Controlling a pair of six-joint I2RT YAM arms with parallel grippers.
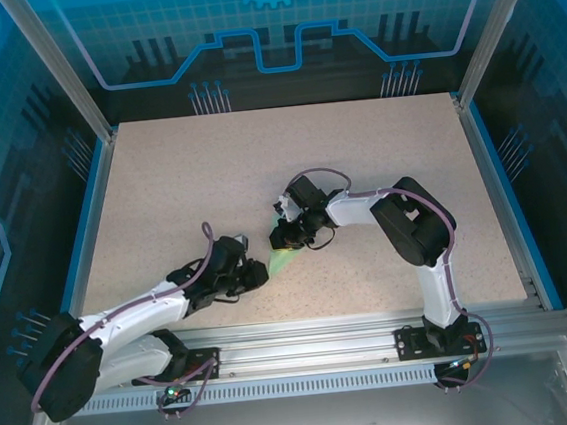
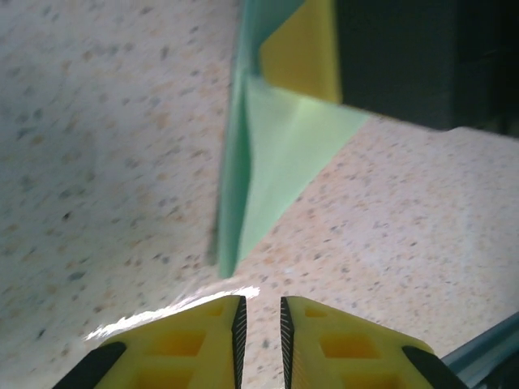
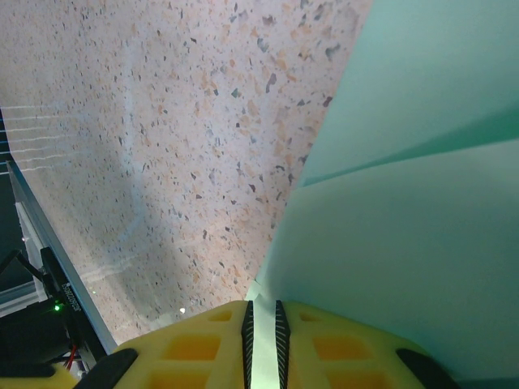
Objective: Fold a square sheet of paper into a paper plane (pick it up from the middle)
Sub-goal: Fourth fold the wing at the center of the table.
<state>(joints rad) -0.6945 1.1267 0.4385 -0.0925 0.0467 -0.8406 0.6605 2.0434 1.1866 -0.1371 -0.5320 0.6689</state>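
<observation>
While the right claw (image 3: 262,324) pinched the pale mint-green folded paper sheet (image 2: 280,154) by one edge at mid speckled beige table (image 1: 190,181), its long axis pointed straight at the nearby left claw (image 2: 260,324), which was nearly closed and empty.

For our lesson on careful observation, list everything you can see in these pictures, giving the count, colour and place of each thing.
folded paper: one, pale mint-green, between the two grippers, its pointed tip toward the left one
table: one, speckled beige with blue side edges, under both arms
rail: one, silver metal, along the table's near edge, carrying both arm bases
wall panels: several, blue and patterned, around the table
left gripper: one, yellow fingers with black pads, nearly closed on nothing, just short of the paper's tip
right gripper: one, yellow fingers, closed on the paper's edge
</observation>
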